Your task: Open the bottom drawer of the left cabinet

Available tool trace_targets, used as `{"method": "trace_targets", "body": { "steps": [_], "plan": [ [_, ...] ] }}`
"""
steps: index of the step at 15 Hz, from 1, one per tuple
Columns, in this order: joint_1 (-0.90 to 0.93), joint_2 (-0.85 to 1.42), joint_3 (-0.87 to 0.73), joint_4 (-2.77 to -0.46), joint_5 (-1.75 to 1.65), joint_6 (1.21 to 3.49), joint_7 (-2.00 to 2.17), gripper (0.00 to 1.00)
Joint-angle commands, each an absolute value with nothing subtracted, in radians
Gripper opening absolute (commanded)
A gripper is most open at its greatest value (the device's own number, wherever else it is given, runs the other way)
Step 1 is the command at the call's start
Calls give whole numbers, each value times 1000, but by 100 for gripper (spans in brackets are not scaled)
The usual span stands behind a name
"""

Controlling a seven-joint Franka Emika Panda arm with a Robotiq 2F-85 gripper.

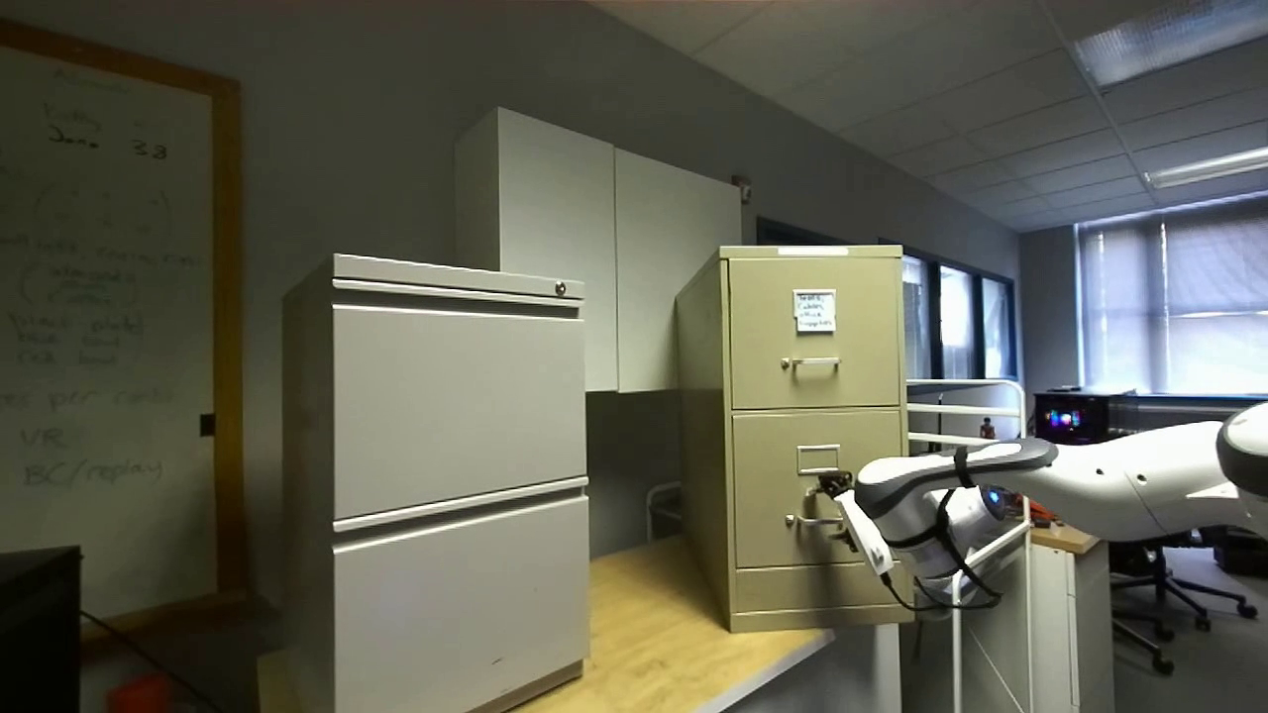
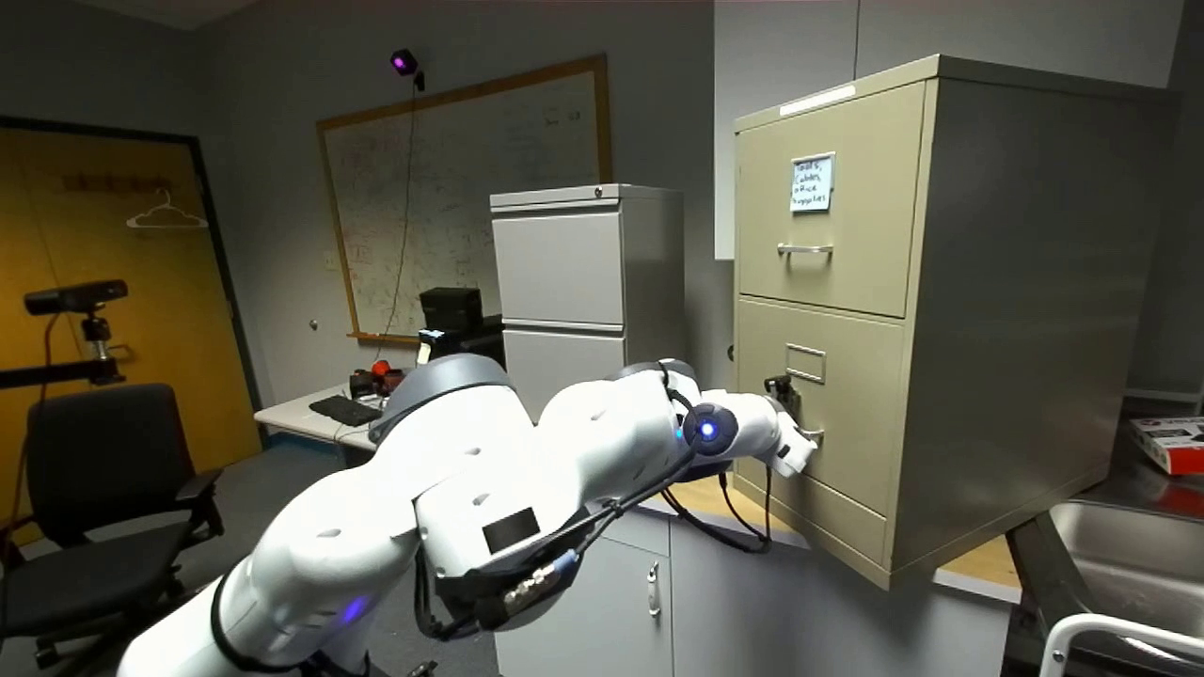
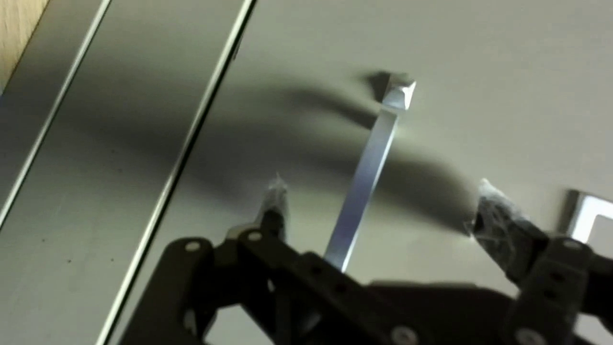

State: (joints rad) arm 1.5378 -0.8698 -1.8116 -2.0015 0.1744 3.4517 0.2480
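Observation:
The right cabinet, a tall beige metal filing cabinet [image 1: 698, 426], stands on a wooden counter and also shows in an exterior view [image 2: 1025, 310]. Its bottom drawer [image 1: 763, 485] is closed, its front flush with the cabinet; it also shows in an exterior view [image 2: 861, 404] and fills most of the wrist view [image 3: 479, 110]. A silver bar handle [image 3: 366, 175] crosses this drawer front. My gripper [image 3: 380, 191] is open, one finger on each side of the handle, with gaps to both. In both exterior views the gripper [image 1: 834, 510] is close against the drawer front at the handle.
A light-grey two-panel cabinet [image 1: 456, 406] stands beside the beige cabinet. The wooden counter [image 1: 644, 604] runs beneath. A metal sink [image 2: 1148, 555] and a white rail [image 2: 1129, 625] are on the beige cabinet's other side. White wall cupboards [image 1: 555, 238] hang behind.

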Motion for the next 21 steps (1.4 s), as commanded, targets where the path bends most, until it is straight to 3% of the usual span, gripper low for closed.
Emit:
{"method": "trace_targets", "body": {
  "steps": [1, 7, 11, 21],
  "plan": [
    [1633, -825, -1907, -1927, 260, 3432, 213, 74],
    [1757, -774, -2053, -1873, 352, 3402, 218, 27],
    [1759, -611, -2092, -1960, 437, 3372, 243, 2],
    [1617, -380, -1984, -2262, 600, 3374, 330, 1]
  ]
}}
